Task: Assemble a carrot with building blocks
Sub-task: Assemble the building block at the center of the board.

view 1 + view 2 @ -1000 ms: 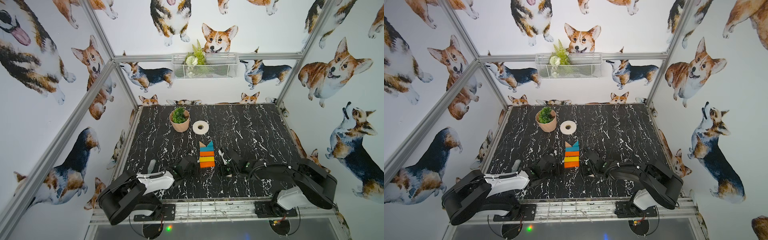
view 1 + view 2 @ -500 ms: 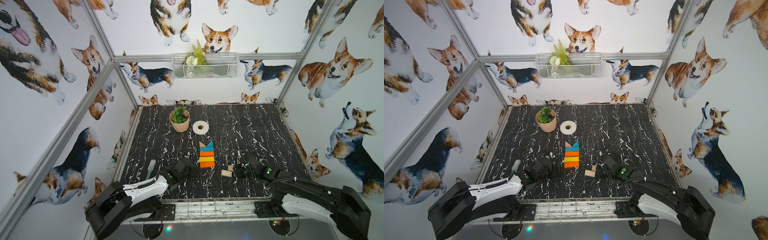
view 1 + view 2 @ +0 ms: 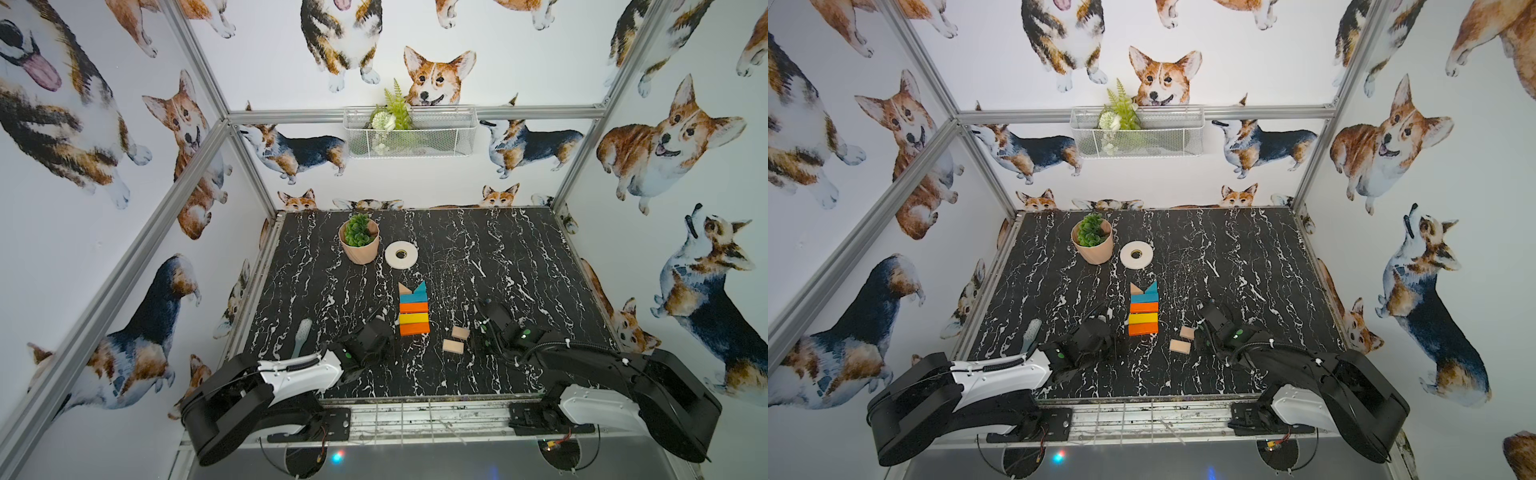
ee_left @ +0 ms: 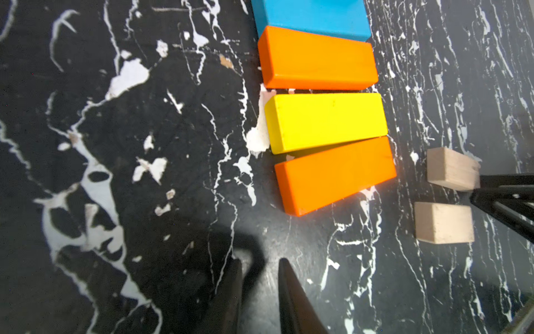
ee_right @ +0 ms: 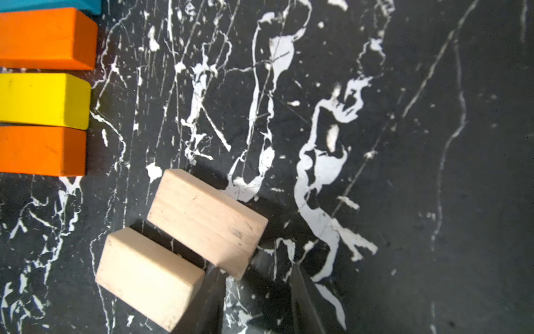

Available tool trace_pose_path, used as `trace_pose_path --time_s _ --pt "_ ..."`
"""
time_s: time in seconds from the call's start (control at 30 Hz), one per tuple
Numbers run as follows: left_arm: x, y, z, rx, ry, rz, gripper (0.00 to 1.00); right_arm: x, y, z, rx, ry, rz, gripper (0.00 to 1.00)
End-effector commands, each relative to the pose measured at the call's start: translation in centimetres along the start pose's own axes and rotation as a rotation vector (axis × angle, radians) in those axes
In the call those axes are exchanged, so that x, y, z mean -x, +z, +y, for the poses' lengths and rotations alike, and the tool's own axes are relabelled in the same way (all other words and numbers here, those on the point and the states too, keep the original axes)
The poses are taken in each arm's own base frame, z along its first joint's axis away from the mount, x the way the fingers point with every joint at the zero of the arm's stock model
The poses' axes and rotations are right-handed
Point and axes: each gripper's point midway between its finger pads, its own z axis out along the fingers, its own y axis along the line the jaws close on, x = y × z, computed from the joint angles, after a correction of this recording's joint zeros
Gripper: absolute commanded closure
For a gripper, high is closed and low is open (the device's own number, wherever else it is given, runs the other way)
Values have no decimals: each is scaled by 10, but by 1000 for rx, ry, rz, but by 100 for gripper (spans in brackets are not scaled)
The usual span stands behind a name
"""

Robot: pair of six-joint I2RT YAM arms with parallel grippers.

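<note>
Carrot [image 3: 413,309] lies flat just below the middle in both top views: smooth painted bars in teal, orange, yellow and orange, with two pointy triangles at its upper end. Two plain wood blocks [image 3: 453,346] with faint grain sit loose to its right on the black marbled worktop [image 3: 498,270]. Left fingers [image 4: 291,303] and right fingers [image 5: 306,306] are a little apart and hold nothing.

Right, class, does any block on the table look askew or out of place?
The near orange bar sits skewed against the yellow bar, a wedge gap opening at one end. Two plain-wood blocks lie loose beside the column, not joined.
</note>
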Motion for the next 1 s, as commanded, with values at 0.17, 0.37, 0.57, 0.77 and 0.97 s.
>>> trace_pose_path --time_s 0.17,0.37,0.57,0.77,0.97 --pt "3 7 -3 1 -8 -7 74 22 -6 14 45 -71 -76 60" --pt "3 10 -4 -2 -12 -4 74 27 -7 19 60 -51 -84 58" --pt "4 9 -7 -10 -12 -5 74 25 7 15 38 -8 -54 54" --pt "5 6 -8 -15 -11 -13 74 35 10 23 89 -24 -81 53" --pt "5 4 -6 -12 -10 -18 74 39 15 33 126 -98 -75 53"
